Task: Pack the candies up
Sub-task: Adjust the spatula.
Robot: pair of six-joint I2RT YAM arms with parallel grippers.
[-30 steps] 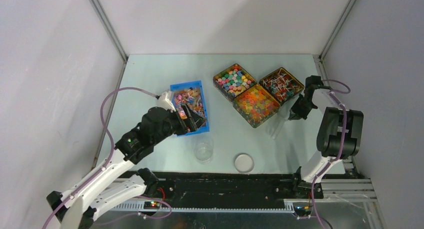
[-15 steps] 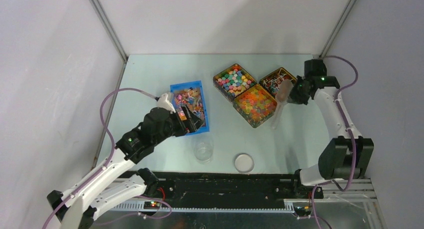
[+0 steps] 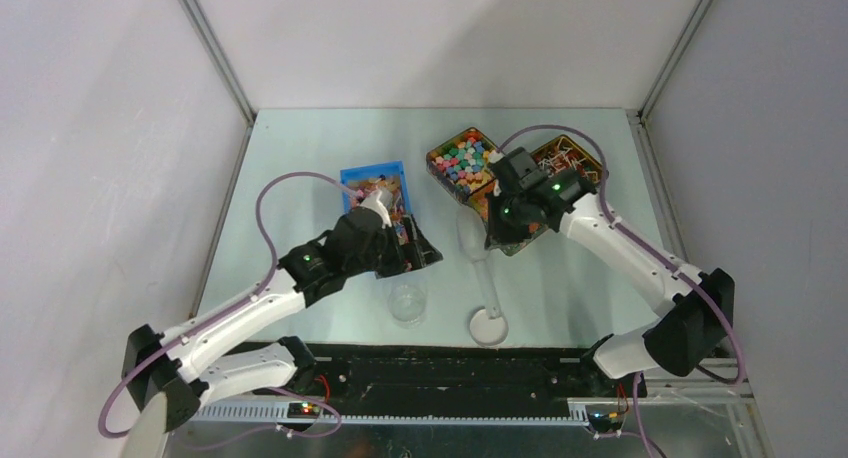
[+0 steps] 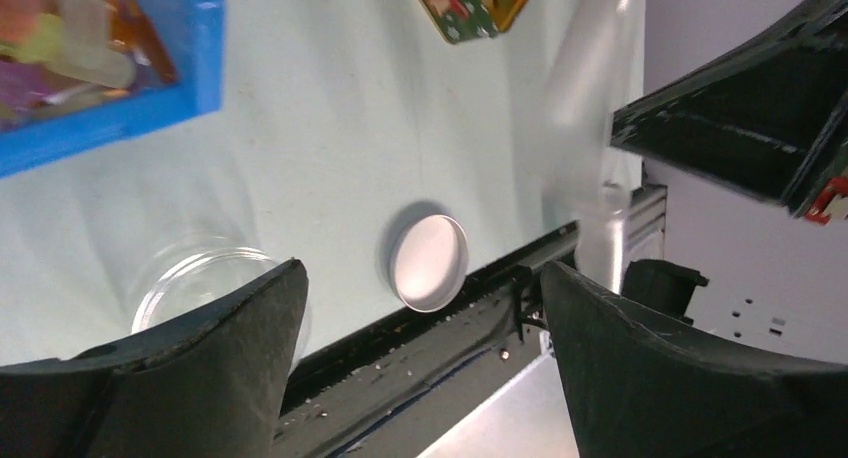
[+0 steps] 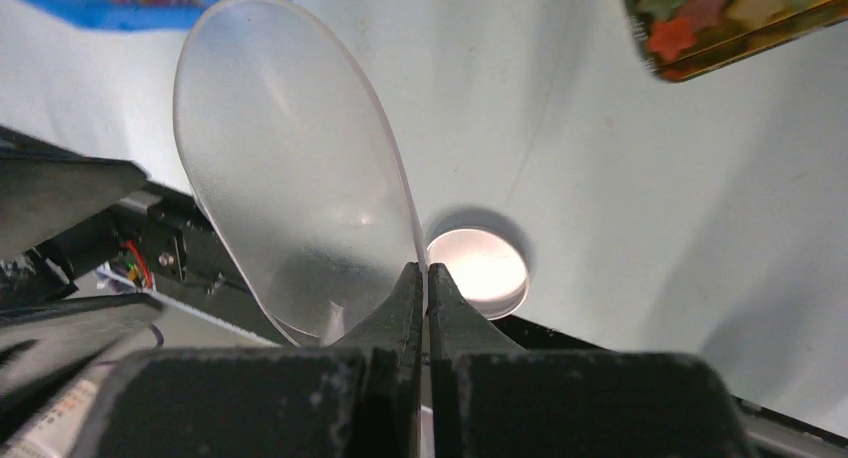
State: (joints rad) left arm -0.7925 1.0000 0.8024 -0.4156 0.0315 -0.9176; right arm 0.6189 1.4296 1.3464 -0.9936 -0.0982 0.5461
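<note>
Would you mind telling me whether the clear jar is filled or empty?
Empty: the jar has clear walls showing only the table beneath, nothing inside; a white lid lies apart beside it.

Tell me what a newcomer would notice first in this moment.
The right gripper is pinched shut on a large clear scoop, carried over the middle of the table in front of the open tins. The left gripper gapes wide open beside the blue tray of candies, with a clear cup and a white lid below it.
</note>
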